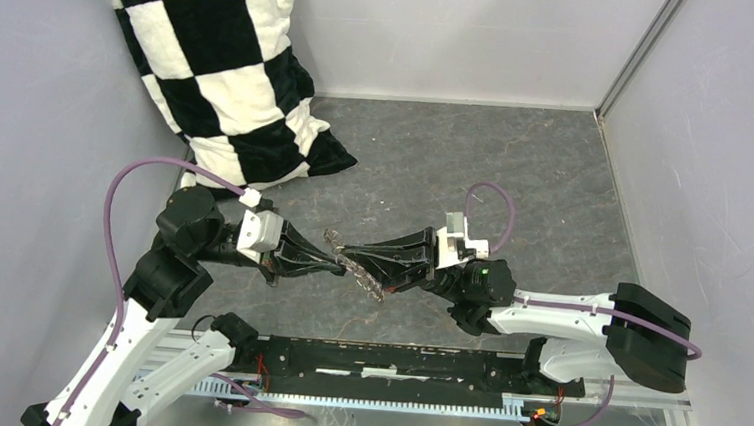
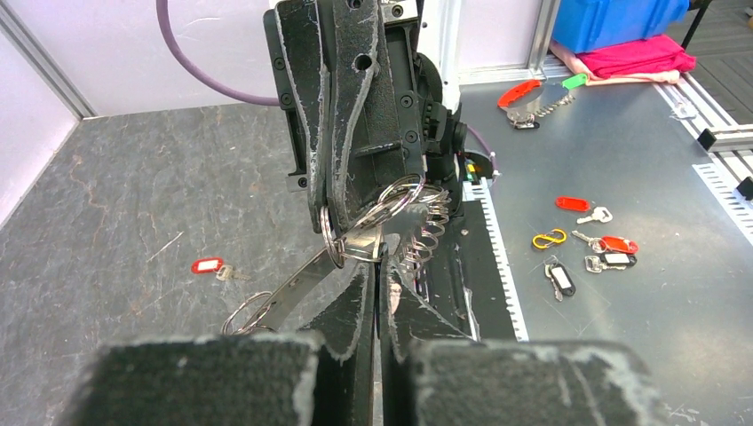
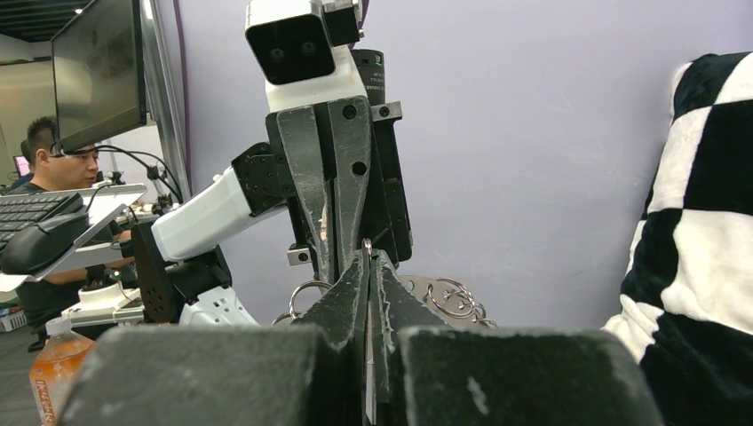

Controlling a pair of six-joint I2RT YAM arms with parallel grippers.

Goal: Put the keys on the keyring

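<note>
The keyring (image 1: 373, 288) is a flat grey metal band fringed with small split rings, hanging in the air between my two grippers over the middle of the table. My left gripper (image 2: 382, 264) is shut on its band (image 2: 293, 288) from the left. My right gripper (image 3: 367, 253) is shut on one thin split ring at the band's edge, fingertip to fingertip with the left. In the top view the two grippers (image 1: 344, 262) meet over the ring. One small key with a red head (image 2: 213, 266) lies on the slate table beyond the ring.
A black-and-white checked pillow (image 1: 232, 73) leans in the back left corner. Grey walls close in the table. Beyond the front rail (image 1: 392, 364), a metal shelf holds loose keys, red tags (image 2: 573, 203), a yellow hook (image 2: 549, 238) and a dark tag (image 2: 561, 277).
</note>
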